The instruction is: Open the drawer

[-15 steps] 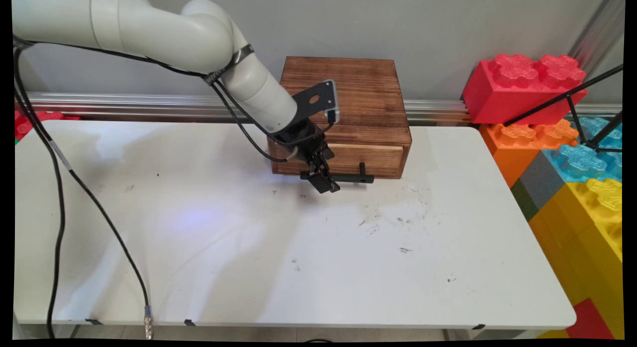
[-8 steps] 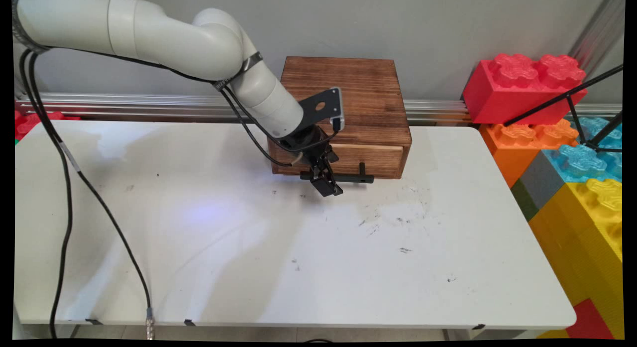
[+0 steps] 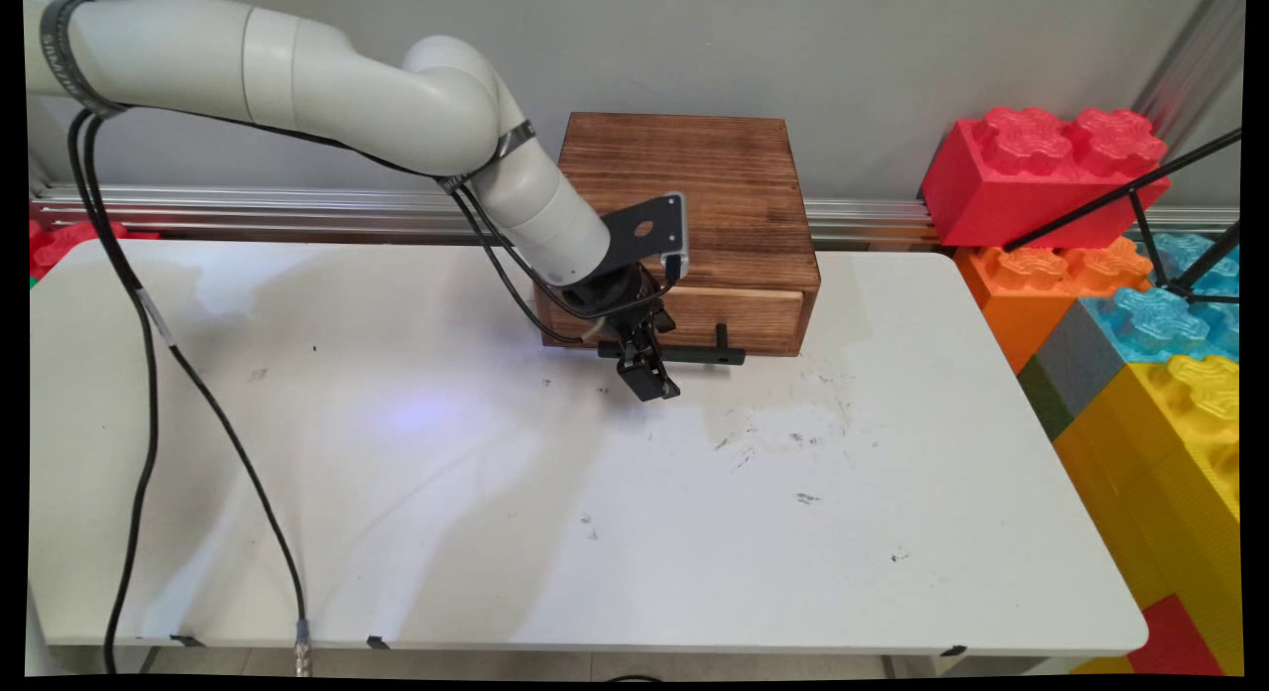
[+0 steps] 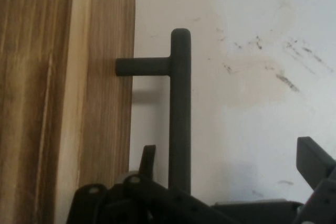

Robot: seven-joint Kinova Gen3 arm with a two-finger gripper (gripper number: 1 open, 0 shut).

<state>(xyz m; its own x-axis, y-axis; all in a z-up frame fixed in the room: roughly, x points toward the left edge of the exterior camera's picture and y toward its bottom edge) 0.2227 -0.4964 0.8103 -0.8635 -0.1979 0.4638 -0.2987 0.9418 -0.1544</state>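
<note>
Even, bright light fills the main view, with no hard glare anywhere. The white table (image 3: 595, 532) shows broad, soft grey shading toward its far left corner and through its middle, and a faint shadow lies just in front of the wooden box (image 3: 684, 190) near the far edge. The arm (image 3: 297, 76) is evenly lit along its top. Straight lines bow slightly toward the picture's borders, a sign of wide-angle distortion. The hand view is softer: the wood grain and the black handle (image 4: 180, 108) look mildly blurred, the handle throws a pale shadow on the tabletop, and the linkage along the bottom is dark and out of focus.
</note>
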